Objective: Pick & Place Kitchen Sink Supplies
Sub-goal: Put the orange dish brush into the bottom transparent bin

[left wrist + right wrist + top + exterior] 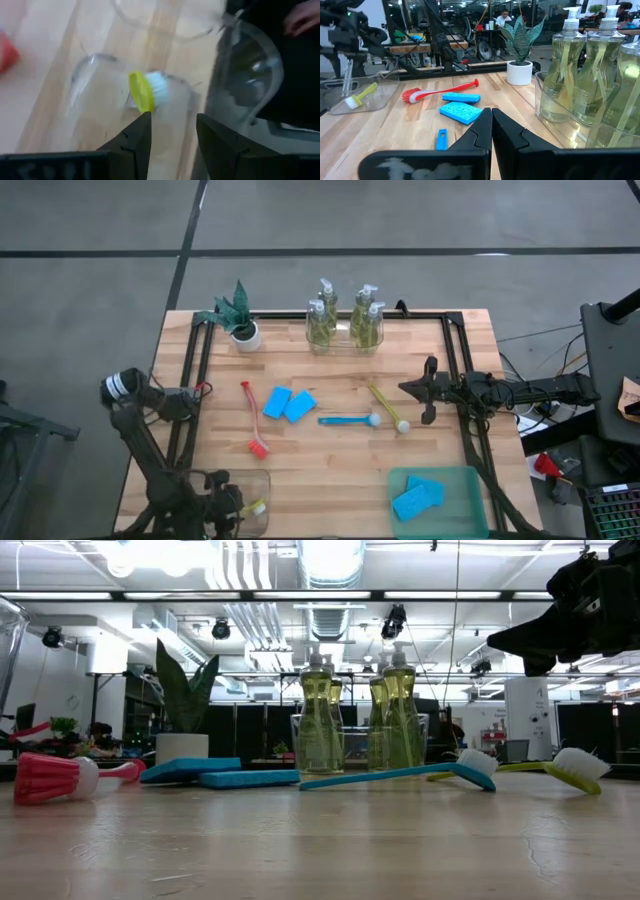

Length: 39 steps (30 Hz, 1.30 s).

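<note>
The clear container (pixel 247 502) at the table's front-left corner is partly covered by the left gripper (pixel 222 515); its shape is hard to tell. The yellow brush (pixel 145 91) inside shows the head and part of the handle. The green bin (pixel 440 498) is cut by the pic's bottom edge.

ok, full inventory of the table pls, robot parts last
soap bottles: four, clear with yellow-green soap, in a clear bin at back centre
plant: one, green in white pot, back left
sponges on table: two, blue, centre
sponges in tray: two, blue, in green tray, front right
brushes on table: red, blue, yellow, mid-table
yellow brush: one, in clear container, front left
left gripper: open, over that container
right gripper: shut, right of the brushes
</note>
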Available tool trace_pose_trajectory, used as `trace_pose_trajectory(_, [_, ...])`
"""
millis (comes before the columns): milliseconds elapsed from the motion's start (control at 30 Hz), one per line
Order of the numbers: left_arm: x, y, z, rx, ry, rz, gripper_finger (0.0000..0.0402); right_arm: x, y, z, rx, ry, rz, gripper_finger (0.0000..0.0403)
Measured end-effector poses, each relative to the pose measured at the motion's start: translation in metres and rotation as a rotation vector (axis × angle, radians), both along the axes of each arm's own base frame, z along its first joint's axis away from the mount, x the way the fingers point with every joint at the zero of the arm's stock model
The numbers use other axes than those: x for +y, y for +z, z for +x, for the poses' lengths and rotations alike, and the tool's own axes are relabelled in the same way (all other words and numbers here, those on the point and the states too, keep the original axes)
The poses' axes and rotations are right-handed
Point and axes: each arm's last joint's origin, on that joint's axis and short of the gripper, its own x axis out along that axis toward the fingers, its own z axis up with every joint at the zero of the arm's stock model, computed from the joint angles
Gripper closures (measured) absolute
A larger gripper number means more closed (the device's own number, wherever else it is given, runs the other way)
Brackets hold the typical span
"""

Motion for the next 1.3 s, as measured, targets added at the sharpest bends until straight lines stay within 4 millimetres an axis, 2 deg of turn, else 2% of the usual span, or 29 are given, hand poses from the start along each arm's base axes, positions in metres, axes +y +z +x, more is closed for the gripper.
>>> trace_pose_trajectory(167, [0.020,0.028,-0.003,-0.120,-0.031,0.068,0.0259,0.000,0.000,0.000,-0.001,0.000,0.000,0.0394])
trace_pose_trajectory(367, [0.053,0.055,0.001,-0.356,0.158,0.223,0.0266,0.000,0.000,0.000,-0.001,0.000,-0.001,0.0394])
trace_pose_trajectory(600, [0.104,0.064,0.020,-0.294,0.412,0.283,0.0267,0.000,0.000,0.000,-0.001,0.000,0.000,0.0394])
trace_pose_trajectory(800, [0.145,0.055,0.034,-0.027,0.513,0.358,0.0272,0.000,0.000,0.000,-0.001,0.000,0.000,0.0394])
trace_pose_trajectory(967, [0.173,0.033,0.041,0.126,0.602,0.394,0.0278,0.000,0.000,0.000,-0.001,0.000,-0.001,0.0394])
trace_pose_trajectory(1100, [0.193,0.008,0.036,0.208,0.723,0.419,0.0282,0.000,0.000,0.000,0.000,0.000,0.000,0.0394])
trace_pose_trajectory(1300, [0.215,-0.019,0.029,0.274,0.884,0.340,0.0279,0.000,0.000,0.000,0.001,0.000,-0.001,0.0394])
